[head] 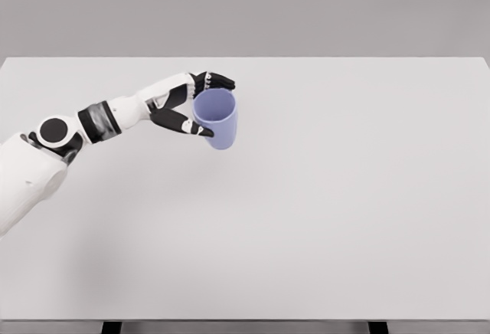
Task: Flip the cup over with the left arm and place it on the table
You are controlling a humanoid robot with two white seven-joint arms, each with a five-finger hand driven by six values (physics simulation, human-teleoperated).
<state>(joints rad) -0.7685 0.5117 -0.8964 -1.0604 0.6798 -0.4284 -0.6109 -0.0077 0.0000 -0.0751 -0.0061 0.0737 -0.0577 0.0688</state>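
Gripping smooth lilac cup (217, 119), apparently upright, left hand (186, 106).

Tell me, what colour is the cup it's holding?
The cup is a plain light blue-purple, seen in the head view, held by the left robot hand.

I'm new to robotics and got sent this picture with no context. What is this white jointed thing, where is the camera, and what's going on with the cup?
It is a simulator's render, seen from a camera on a humanoid robot's head, looking down at a pale table. The white jointed thing entering from the left is the robot's left arm, ending in a five-fingered left hand. Its dark fingers wrap around a light blue cup, gripped near its rim, with the opening tilted toward the camera. The other arm is out of view.
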